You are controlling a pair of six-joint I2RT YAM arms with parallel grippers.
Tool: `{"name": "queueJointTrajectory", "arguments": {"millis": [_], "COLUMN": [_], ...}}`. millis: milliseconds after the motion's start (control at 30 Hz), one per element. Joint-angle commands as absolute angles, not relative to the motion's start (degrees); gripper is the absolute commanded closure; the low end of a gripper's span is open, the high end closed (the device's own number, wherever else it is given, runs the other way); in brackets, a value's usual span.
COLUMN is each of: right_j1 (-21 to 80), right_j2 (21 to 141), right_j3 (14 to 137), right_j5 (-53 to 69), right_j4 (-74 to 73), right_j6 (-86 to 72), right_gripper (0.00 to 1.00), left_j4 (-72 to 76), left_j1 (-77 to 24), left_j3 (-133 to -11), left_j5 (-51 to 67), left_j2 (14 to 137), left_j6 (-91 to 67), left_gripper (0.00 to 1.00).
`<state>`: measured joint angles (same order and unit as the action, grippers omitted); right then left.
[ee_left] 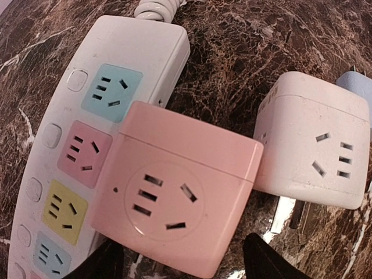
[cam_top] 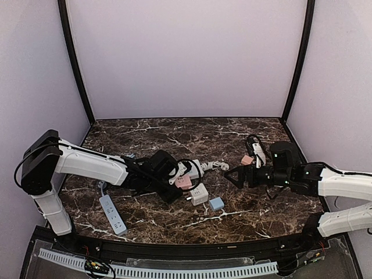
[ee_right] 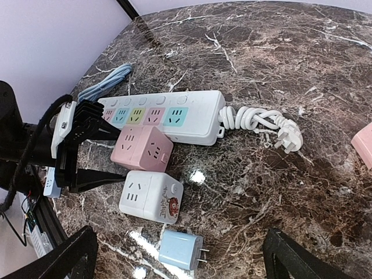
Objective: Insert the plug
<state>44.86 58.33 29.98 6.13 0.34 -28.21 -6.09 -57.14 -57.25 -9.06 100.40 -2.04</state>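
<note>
Spanning dark white-veined marble tabletop (cam_top: pixel 174 133) between lilac walls (cam_top: pixel 186 58), black corner posts (cam_top: pixel 75 64).

Bright, even light falls from overhead, so shadows stay short and soft. Ahead of the right gripper's fingertips (ee_right: pixel 64 258), the polished marble tabletop (ee_right: pixel 302 87) throws back small white glare patches. Those fingertips themselves are dark and blurred. Between the left gripper's fingertips (ee_left: pixel 99 261), the pink cube adapter (ee_left: pixel 174 192) looks sharp, while the power strip (ee_left: pixel 46 151) beside it bows with lens distortion.
</note>
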Motion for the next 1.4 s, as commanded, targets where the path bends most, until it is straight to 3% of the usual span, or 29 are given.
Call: {"name": "queueJointTrajectory", "arguments": {"millis": [0, 67, 200, 533, 933, 1067, 1167, 1367], "right_j1": [45.4, 45.4, 45.4, 45.4, 45.4, 45.4, 45.4, 45.5], "right_j2": [59.0, 59.1, 59.1, 58.7, 55.0, 54.7, 54.8, 54.5], "right_j3": [29.8, 29.7, 29.7, 29.4, 28.4, 28.1, 28.0, 27.8], "right_j5": [5.7, 5.8, 5.9, 7.1, 8.9, 8.7, 8.7, 10.0], "right_j4": [1.2, 1.2, 1.2, 1.2, 1.2, 1.2, 1.1, 1.6], "right_j6": [-28.3, -28.3, -28.2, -28.0, -28.2, -28.1, -28.1, -28.2], "right_gripper": [0.01, 0.01, 0.01, 0.01, 0.01, 0.02, 0.01, 0.01], "left_j4": [-6.7, -6.7, -7.3, -10.0, -13.8, -14.1, -14.9, -15.7], "left_j1": [-57.3, -57.4, -57.4, -56.1, -53.5, -52.5, -52.3, -52.3], "left_j3": [-58.6, -58.6, -59.2, -61.8, -64.9, -65.5, -66.1, -66.8], "left_j5": [-9.4, -9.7, -10.3, -6.8, -2.0, 1.5, 4.3, 5.4], "left_j2": [100.7, 100.6, 100.4, 100.5, 102.3, 103.0, 103.4, 103.9], "left_j6": [0.4, 1.9, 4.2, 9.9, 15.5, 16.5, 17.7, 18.7], "left_gripper": [0.27, 0.18, 0.11, 0.2, 0.07, 0.12, 0.22, 0.26]}}
